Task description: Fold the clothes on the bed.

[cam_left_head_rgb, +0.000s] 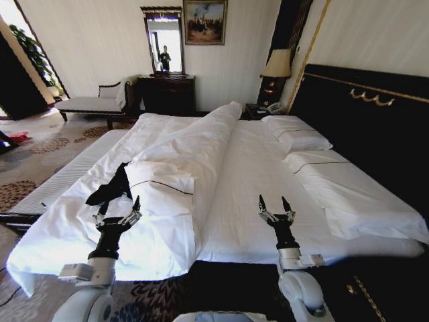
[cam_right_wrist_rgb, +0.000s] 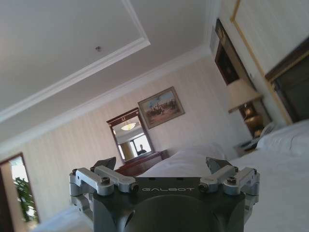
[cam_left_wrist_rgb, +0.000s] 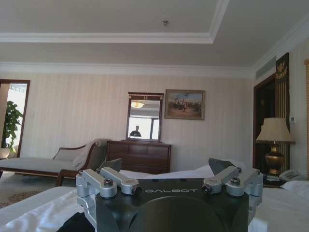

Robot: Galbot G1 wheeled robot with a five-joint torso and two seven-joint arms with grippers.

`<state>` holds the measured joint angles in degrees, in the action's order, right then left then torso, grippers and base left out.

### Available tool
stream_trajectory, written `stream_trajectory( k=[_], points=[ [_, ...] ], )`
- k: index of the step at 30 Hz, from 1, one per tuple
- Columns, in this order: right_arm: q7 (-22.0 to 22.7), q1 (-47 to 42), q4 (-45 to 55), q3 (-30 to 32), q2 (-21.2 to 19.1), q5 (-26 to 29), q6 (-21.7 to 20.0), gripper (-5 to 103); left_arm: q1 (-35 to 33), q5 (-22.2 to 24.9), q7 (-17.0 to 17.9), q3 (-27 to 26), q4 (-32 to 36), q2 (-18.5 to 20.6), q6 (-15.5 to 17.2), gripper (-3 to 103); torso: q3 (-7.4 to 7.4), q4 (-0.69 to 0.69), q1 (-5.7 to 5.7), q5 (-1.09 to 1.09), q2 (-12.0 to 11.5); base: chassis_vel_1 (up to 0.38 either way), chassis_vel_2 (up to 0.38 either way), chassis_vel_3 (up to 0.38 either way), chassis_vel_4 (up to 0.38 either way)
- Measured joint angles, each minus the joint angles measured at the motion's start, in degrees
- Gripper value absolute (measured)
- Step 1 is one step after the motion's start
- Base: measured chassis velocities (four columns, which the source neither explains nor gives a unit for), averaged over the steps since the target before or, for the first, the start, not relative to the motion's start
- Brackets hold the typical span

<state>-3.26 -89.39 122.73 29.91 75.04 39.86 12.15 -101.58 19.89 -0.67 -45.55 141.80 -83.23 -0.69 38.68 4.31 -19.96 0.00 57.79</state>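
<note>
T-shirt: you'll find the black T-shirt [cam_left_head_rgb: 112, 188] crumpled on the white duvet [cam_left_head_rgb: 194, 144], on the robot's left side of the bed [cam_left_head_rgb: 268, 181].
Left gripper: your left gripper [cam_left_head_rgb: 118, 212] hovers just beside the shirt's near end, its 2 jaws spread apart, holding nothing.
Right gripper: your right gripper [cam_left_head_rgb: 276, 206] is raised over the bare sheet, well apart from the shirt, jaws spread, empty.

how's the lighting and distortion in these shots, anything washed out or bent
Head view: wide-angle bending at the edges, bright white bed beside the dark black T-shirt. Left wrist view: doorway at the frame edge blown out. Right wrist view: strongly tilted, the lamp unlit.
</note>
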Motion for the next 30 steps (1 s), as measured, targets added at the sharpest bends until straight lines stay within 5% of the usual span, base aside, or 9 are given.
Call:
stream_trajectory(
  k=[4,5,10,20,30],
  points=[
    [1.77,2.64,1.40,-2.82,-2.59,12.51,-3.82,100,0.17,2.91,1.61,-0.94,1.42,0.22,2.25,100,0.00,0.00,0.00,0.02,0.00,0.000,0.000,0.000,0.000],
    [3.88,5.58,1.13,-5.15,-4.38,20.24,-6.81,100,0.25,5.63,2.92,-1.75,1.58,0.45,4.28,100,0.00,0.01,0.00,0.00,0.00,0.000,0.000,0.000,0.000],
    [6.48,12.68,-4.45,-10.64,-6.36,30.32,-10.62,100,-0.43,7.34,4.30,-3.13,1.61,0.58,6.05,100,0.00,-0.01,0.00,-0.01,0.00,0.000,0.000,0.000,0.000],
    [9.64,26.65,-11.49,-23.99,-4.55,35.54,-14.21,100,-0.32,7.41,4.80,-4.47,1.57,0.59,7.07,100,0.00,-0.01,0.00,-0.02,0.00,0.000,0.000,0.000,0.000],
    [9.92,35.99,-16.78,-30.76,-4.07,41.73,-13.95,100,-0.44,6.99,5.28,-5.11,1.51,-0.28,7.12,100,0.00,0.02,-0.01,-0.01,0.00,0.000,0.000,0.000,0.000]
  ],
)
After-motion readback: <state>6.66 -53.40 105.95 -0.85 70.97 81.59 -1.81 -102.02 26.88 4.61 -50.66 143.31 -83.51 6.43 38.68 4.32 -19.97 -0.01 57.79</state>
